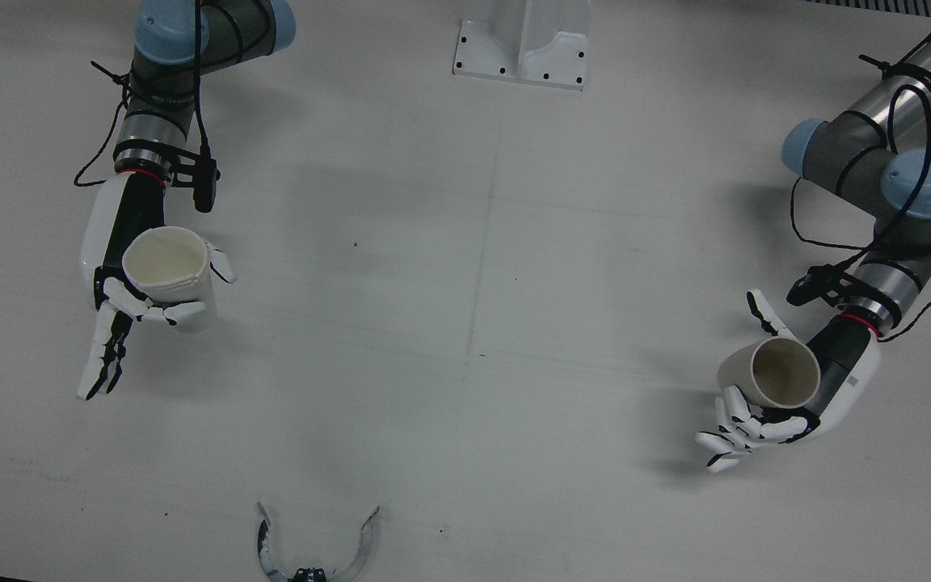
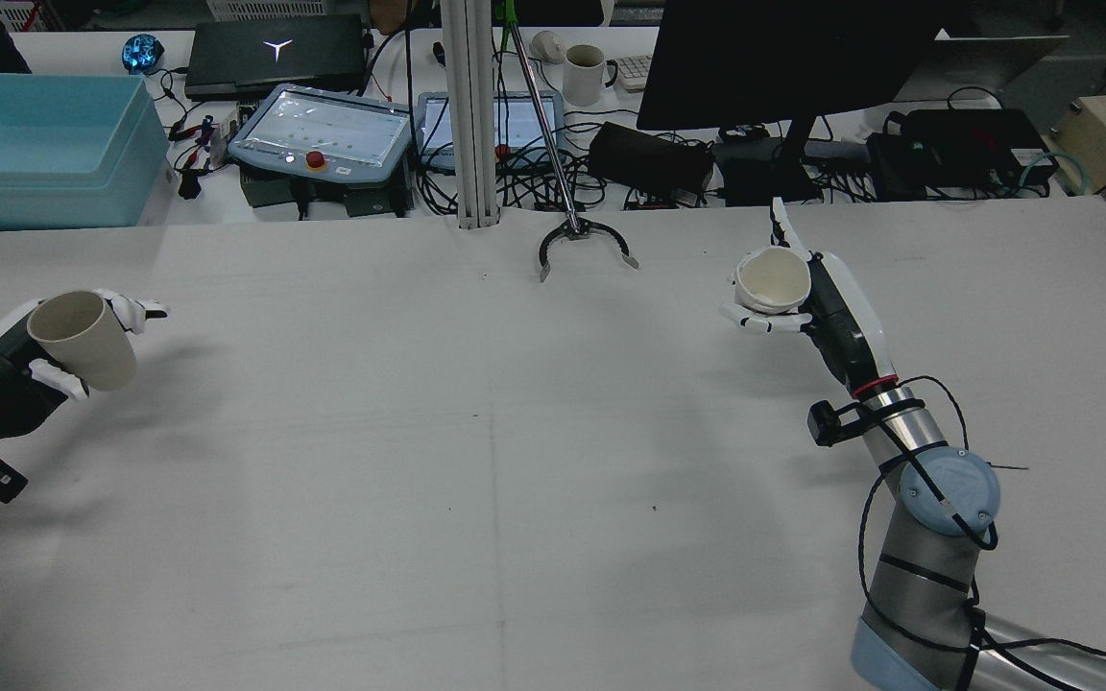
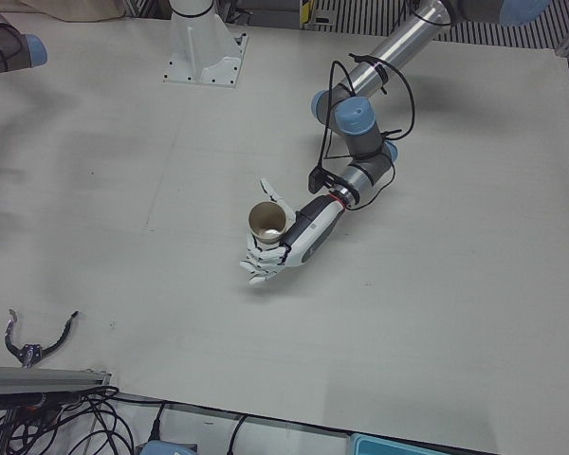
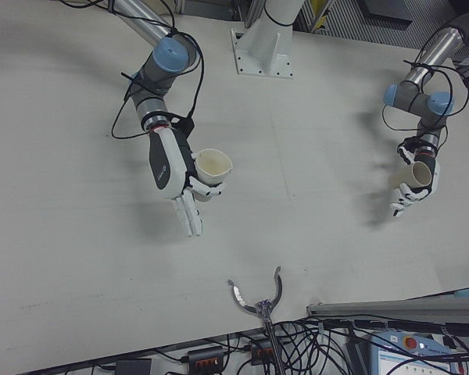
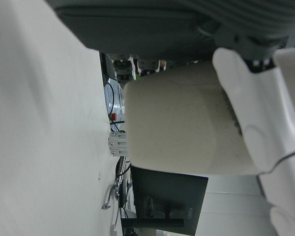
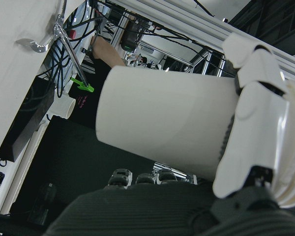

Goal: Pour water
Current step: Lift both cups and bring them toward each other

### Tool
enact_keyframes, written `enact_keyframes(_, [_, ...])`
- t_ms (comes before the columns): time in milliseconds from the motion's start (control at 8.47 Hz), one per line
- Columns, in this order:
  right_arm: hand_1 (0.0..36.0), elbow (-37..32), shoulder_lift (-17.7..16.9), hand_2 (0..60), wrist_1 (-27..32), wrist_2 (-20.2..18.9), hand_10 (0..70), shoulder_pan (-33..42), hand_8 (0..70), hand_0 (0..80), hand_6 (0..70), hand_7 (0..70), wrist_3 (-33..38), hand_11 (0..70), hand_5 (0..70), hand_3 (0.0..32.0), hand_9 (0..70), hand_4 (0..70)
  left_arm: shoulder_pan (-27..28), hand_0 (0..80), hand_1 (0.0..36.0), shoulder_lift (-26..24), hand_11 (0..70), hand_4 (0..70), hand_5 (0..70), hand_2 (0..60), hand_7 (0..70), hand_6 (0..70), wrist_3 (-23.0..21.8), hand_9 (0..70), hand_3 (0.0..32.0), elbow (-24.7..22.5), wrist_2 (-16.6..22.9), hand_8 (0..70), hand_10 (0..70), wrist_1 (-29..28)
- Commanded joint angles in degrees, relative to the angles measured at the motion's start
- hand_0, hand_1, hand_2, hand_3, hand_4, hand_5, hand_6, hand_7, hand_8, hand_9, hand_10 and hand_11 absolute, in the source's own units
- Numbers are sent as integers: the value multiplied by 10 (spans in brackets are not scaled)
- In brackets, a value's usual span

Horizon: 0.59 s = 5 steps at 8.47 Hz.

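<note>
Robotics lab. White bench (image 2: 515,461) with bolted arm pedestal (image 1: 522,48); along far edge: teach pendants (image 2: 323,134), dark monitor (image 2: 783,58), tangled cables (image 2: 534,182), blue bin (image 2: 39,149).

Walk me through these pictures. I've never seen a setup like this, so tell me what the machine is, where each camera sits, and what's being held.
These are two robot arms at a white table, each ending in a fingered hand.

The front view looks almost straight down. The rear view looks from behind the arms toward a desk of screens and cables. Two corner views each cover most of the table. The last two come from cameras on the hands, so they lie sideways.

The left hand holds a tan cup, tilted. The right hand holds a stack of white cups, roughly upright. Both look empty, and the two are far apart.

On the table lies only the claw of a grabber stick, at the far edge.
</note>
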Motion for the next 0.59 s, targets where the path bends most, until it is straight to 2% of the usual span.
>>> enact_keyframes(0, [224,100,1,242,-2,0,31,7,0,545,25,35,-73,58,391,0,0,486,42,530,28,-40,125,507,700,0,501,358,46,307,0,-31,0,203,85,26])
enact_keyframes(118, [225,125,3,241,-4,1,34,10,0,546,25,40,-108,63,397,0,0,489,63,529,29,-45,125,507,700,0,502,361,57,307,0,-37,0,204,85,33])
enact_keyframes(354, [229,144,5,257,-4,0,54,10,0,550,43,66,-126,91,420,0,0,556,111,523,33,-95,125,507,700,0,501,364,85,307,0,-36,0,205,85,60])
enact_keyframes(472, [230,156,4,252,-5,-1,59,10,0,555,50,75,-136,99,442,0,0,558,120,526,35,-107,125,511,700,0,500,367,112,304,0,-39,0,203,85,66])
